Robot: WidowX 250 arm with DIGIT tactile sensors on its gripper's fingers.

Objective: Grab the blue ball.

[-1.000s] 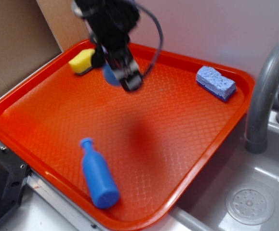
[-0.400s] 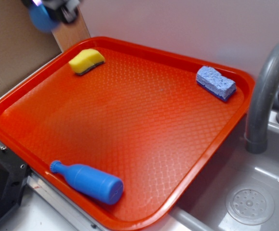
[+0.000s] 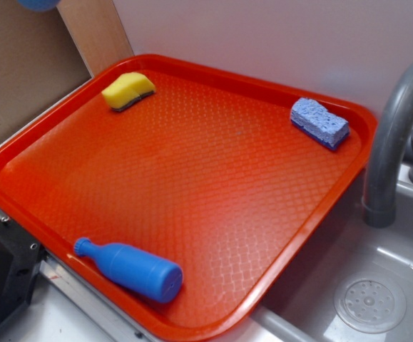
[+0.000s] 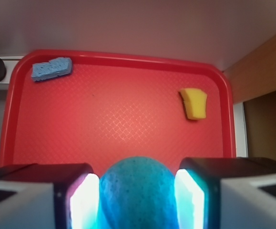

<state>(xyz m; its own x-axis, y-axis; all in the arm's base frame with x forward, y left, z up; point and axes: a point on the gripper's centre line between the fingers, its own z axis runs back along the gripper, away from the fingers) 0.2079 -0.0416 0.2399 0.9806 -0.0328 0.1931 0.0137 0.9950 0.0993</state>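
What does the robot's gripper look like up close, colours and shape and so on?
In the wrist view, the gripper shows two blocky fingers with black housings and pale grey outer faces. Their inner pads look flat and glow whitish, tinged pink and cyan. No cables or markings show. The exterior view does not show the gripper.

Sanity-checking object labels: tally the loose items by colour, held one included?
Blue: 3 (blue ball in the gripper, blue bottle, blue sponge)
Yellow: 1 (yellow sponge)
Total: 4
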